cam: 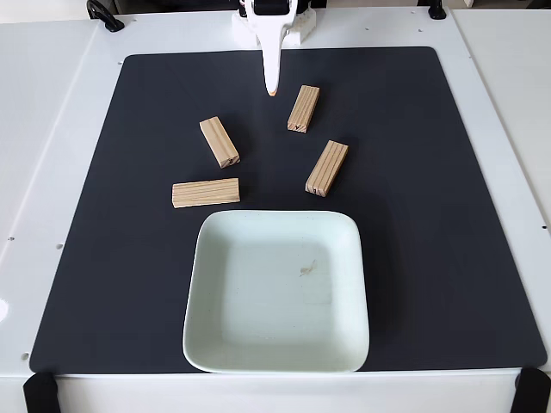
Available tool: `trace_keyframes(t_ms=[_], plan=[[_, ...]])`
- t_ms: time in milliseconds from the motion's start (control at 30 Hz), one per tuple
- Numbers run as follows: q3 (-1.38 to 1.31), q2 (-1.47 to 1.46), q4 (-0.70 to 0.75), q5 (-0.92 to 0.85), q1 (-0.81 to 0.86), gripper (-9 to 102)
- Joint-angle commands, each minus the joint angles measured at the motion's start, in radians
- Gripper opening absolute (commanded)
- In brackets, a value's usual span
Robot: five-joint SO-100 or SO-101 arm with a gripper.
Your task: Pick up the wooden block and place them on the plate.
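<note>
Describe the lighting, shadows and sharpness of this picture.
Fixed view: soft, even light; the wooden blocks cast only faint shadows on the black mat; the plate shows mild sheen without harsh glare; the white table is bright; focus is sharp throughout, with slight perspective tapering.

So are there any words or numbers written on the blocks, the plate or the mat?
None: no words, numbers or signs can be read anywhere.
The wooden blocks carry only dark grain lines and small dark marks on their ends.
The plate has just a small dark speck.
The black mat is plain.

White pincer (pixel 272 86) pointing down, fingers together.
</note>
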Motion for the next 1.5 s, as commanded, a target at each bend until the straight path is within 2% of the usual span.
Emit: trace_keyframes(t_ms=[0, 233, 433, 700, 800, 1000, 1167, 1333, 1467], plan=[[-0.140, -0.137, 0.005, -0.066, -0.044, 0], [-0.557, -0.614, 0.005, -0.189, -0.149, 0], [-0.913, -0.917, 0.029, -0.425, -0.175, 0], [-1.227, -1.187, 0.353, -0.741, -0.187, 0], [-1.259, -1.275, 0.411, -0.857, -0.187, 0], [-1.261, -1.427, 0.407, -1.065, -0.184, 0], [-1.218, -1.526, 0.279, -1.058, -0.170, 1], [-1.216, -1.578, 0.158, -1.017, -0.144, 19], [-1.218, -1.595, 0.143, -1.054, -0.146, 31]])
